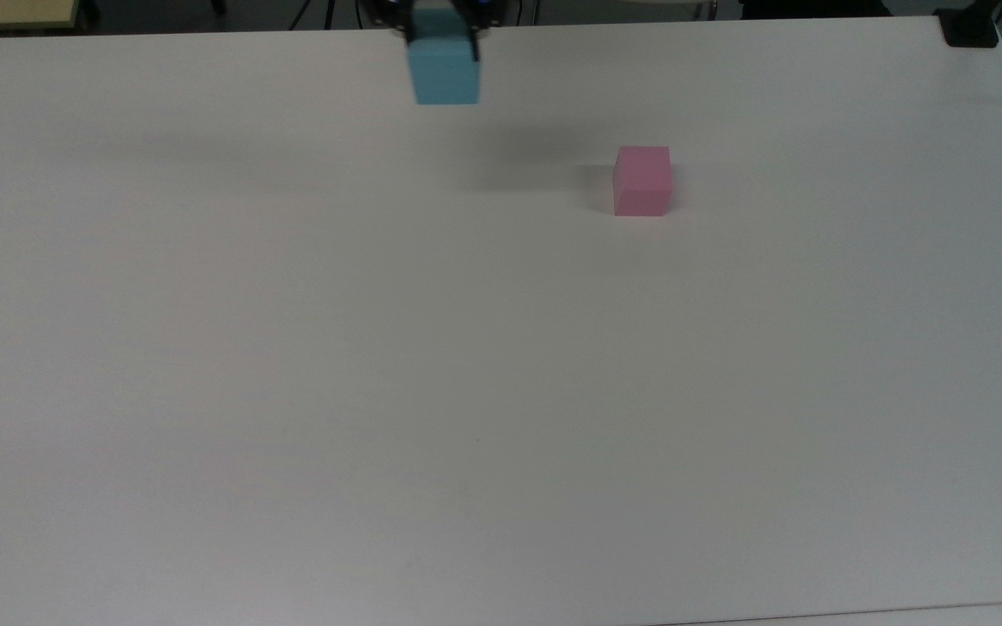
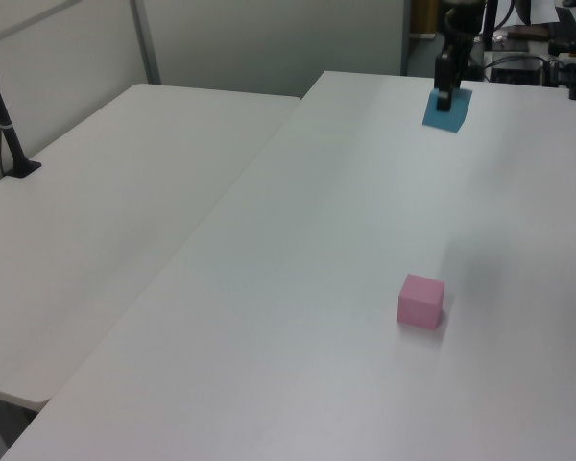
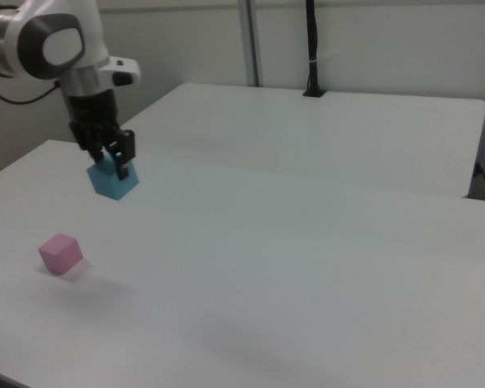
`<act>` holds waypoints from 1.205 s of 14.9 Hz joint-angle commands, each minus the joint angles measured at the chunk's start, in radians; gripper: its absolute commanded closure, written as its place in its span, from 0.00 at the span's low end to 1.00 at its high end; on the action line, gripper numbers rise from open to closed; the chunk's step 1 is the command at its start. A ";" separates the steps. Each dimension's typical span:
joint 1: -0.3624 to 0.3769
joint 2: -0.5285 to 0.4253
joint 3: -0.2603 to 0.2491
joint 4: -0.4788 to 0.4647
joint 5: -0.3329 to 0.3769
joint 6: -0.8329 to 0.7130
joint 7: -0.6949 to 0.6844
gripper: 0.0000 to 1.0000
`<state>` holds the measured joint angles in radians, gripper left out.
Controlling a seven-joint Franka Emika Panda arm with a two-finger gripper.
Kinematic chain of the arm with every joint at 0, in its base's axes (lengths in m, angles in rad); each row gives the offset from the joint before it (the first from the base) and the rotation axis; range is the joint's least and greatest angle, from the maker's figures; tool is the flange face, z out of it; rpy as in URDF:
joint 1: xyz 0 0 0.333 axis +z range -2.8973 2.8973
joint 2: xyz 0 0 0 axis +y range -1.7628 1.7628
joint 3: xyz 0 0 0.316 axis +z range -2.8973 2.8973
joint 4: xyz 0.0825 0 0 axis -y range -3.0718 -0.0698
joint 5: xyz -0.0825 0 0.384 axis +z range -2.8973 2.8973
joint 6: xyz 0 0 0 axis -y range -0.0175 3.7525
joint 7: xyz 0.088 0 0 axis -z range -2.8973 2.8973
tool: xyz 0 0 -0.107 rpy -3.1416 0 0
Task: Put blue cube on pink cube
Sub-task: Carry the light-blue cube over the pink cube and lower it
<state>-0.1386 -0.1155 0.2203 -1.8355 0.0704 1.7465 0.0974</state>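
Observation:
The blue cube hangs in the air above the white table, held by my gripper, which is shut on its top part. In the right view the cube sits between the black fingers, well above the table. In the left view the blue cube is far back. The pink cube rests on the table, to the right of the blue cube in the top view. It lies low at the right view's left and near the front in the left view.
A second white table adjoins on the left view's left, with a black pole on a base. A black mount sits at the top view's upper right corner.

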 commanded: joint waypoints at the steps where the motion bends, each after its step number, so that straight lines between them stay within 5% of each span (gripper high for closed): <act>1: 0.005 0.002 0.068 -0.017 0.064 -0.018 0.024 0.52; 7: 0.010 0.040 0.232 -0.120 0.097 0.161 0.189 0.52; 18: 0.119 0.183 0.241 -0.142 0.034 0.294 0.326 0.52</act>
<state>-0.0513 0.0468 0.4716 -1.9562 0.1431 1.9905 0.3705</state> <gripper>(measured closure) 0.432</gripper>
